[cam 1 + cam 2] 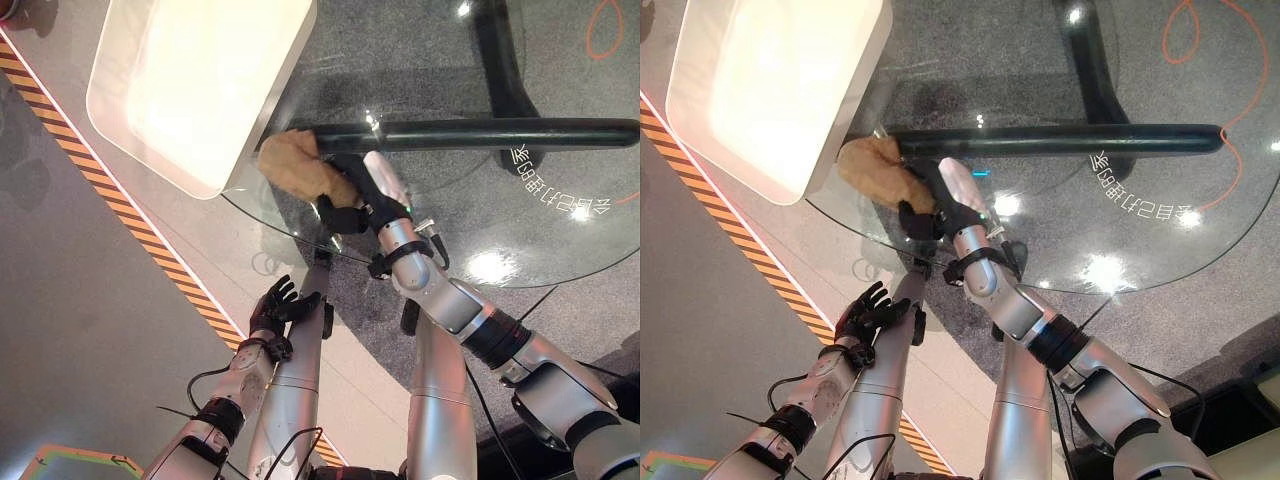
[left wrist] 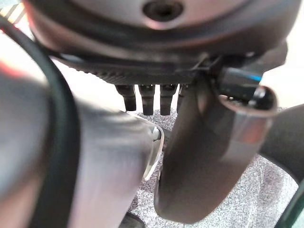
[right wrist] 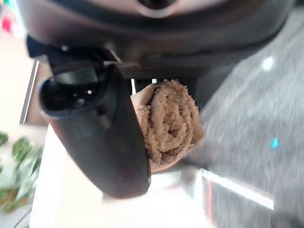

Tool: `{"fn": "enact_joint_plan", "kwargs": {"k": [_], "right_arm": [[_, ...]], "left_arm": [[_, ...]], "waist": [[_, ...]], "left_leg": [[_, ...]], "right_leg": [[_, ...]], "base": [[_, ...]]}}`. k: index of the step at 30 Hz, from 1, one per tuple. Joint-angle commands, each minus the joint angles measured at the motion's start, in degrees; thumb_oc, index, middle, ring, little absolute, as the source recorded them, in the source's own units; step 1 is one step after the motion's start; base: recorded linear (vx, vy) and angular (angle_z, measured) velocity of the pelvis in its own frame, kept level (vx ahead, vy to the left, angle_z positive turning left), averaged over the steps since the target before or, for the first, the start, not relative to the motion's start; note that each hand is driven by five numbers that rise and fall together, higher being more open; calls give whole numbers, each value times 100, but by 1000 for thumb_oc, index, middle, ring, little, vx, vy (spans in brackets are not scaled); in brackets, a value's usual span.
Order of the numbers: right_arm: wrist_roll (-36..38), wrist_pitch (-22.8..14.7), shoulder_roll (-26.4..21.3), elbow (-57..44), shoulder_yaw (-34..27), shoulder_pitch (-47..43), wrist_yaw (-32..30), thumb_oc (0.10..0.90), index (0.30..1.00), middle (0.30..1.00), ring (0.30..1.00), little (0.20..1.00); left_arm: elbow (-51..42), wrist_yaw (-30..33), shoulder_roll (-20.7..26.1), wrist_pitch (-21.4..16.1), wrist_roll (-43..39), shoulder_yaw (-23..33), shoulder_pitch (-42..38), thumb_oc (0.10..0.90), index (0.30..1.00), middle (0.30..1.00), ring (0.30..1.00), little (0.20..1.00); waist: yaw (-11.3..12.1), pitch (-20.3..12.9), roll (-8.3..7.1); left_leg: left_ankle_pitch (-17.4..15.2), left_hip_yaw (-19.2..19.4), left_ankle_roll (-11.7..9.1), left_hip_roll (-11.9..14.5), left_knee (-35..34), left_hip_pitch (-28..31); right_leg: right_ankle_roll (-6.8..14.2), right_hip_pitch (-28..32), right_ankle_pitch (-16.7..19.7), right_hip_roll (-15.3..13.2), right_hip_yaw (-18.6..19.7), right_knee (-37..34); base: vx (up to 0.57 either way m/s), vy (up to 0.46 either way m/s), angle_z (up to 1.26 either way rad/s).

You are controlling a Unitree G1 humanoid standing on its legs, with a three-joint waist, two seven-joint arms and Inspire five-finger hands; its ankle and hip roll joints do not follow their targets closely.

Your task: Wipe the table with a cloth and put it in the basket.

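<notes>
A yellow-and-black hazard stripe (image 1: pixel 95 180) runs across the grey floor (image 1: pixel 70 330) beside orange line markings (image 1: pixel 605 30).

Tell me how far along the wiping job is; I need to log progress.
Underway, not finished. The right robot hand is shut on the tan cloth, holding it on the glass table beside the white basket. Whether any wiping is done cannot be told from the glass. The left robot hand hangs open below the table edge. Left: dropping the cloth into the basket.

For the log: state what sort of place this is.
Probably an indoor robot demo or test area: a round glass table on a dark frame, a white basket on it, striped hazard tape on the grey floor. Right hand grips a tan cloth.
</notes>
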Motion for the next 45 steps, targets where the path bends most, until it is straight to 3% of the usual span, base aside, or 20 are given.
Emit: {"fn": "enact_joint_plan", "kwargs": {"k": [1, 9, 20, 23, 28, 34, 39, 45], "right_arm": [[-254, 102, -322, -130, -559, 133, -796, 100, 300, 300, 300, 200], [-205, 285, -897, 269, -1251, 117, -1348, 100, 300, 300, 300, 200], [856, -33, -1529, 774, -2079, 508, -2376, 100, 300, 300, 300, 200], [1301, -325, -1601, 1017, -2305, 633, -2714, 100, 300, 300, 300, 200], [1426, -408, -1643, 1162, -2503, 738, -3057, 100, 300, 300, 300, 200], [1845, -1000, -1523, 1285, -2824, 804, -3678, 100, 300, 300, 300, 200], [1778, -1268, -1405, 1172, -2941, 889, -3749, 100, 300, 300, 300, 200], [1376, -1128, -1339, 773, -2788, 810, -3186, 100, 300, 300, 300, 200]], "left_arm": [[181, -113, -80, -115, 48, -182, 591, 800, 900, 900, 900, 900], [123, -100, 26, -191, 71, -130, 748, 800, 900, 900, 900, 900], [-123, -172, 288, -229, -88, -60, 916, 800, 900, 900, 900, 900], [-111, -165, 288, -284, -108, -81, 901, 800, 900, 900, 900, 900], [-130, -133, 293, -301, -149, -88, 878, 800, 900, 900, 900, 900], [-206, -99, 326, -299, -194, -89, 897, 800, 900, 900, 900, 900], [-259, -82, 320, -273, -200, -84, 908, 800, 900, 900, 900, 900], [-282, -69, 287, -207, -182, -52, 882, 800, 900, 900, 900, 900]], "waist": [[-21, -71, 74], [-73, -71, 27], [-163, -71, 23], [-192, -71, 0], [-218, -71, -9], [-213, -71, 0], [-215, -71, 9], [-214, -71, 9]], "left_leg": [[-721, 677, 418, -144, 758, -193], [-808, 681, 428, -117, 803, -183], [-894, 702, 425, -107, 800, -174], [-917, 719, 426, -98, 795, -185], [-920, 741, 437, -97, 760, -159], [-903, 716, 428, -115, 664, -131], [-880, 707, 436, -120, 609, -104], [-856, 703, 432, -123, 573, -75]], "right_leg": [[117, 16, 1000, 181, -499, -1035], [136, 28, 1029, 221, -466, -1059], [170, 53, 1038, 258, -412, -1161], [180, 53, 1046, 260, -402, -1199], [186, 80, 1062, 274, -394, -1254], [196, 130, 1082, 294, -388, -1374], [193, 155, 1095, 296, -387, -1415], [198, 180, 1097, 287, -386, -1436]], "base": [[2, -49, -5], [-2, -29, -3], [-3, 0, -2], [-7, -12, -6], [-3, 1, -3], [-1, 1, -2], [0, 0, 0], [0, 0, 0]]}}
